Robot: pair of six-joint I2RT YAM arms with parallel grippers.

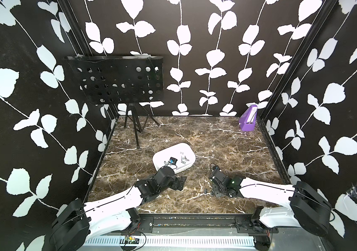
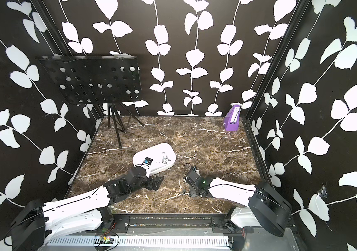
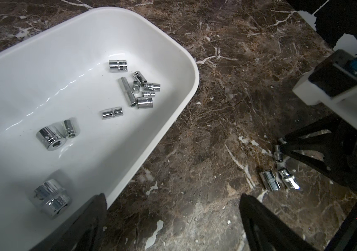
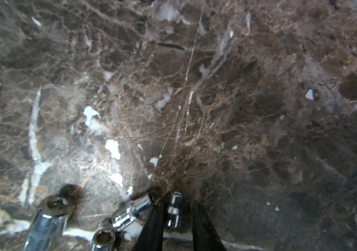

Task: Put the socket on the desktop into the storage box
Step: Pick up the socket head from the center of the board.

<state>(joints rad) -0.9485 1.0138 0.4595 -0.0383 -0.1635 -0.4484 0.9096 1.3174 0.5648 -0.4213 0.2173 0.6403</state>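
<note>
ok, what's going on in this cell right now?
Socket clean-up, partway done. About a dozen chrome sockets already lie in the white storage box. The right gripper is down at the marble tabletop with its jaws either side of a small socket; whether it is clamped isn't clear. Three more loose sockets lie beside it. The left gripper hangs open and empty by the box's rim.

White arm links (image 1: 112,208) with black joint housings (image 1: 149,188) — thin black cables (image 1: 266,185), one green light (image 1: 233,180).
</note>
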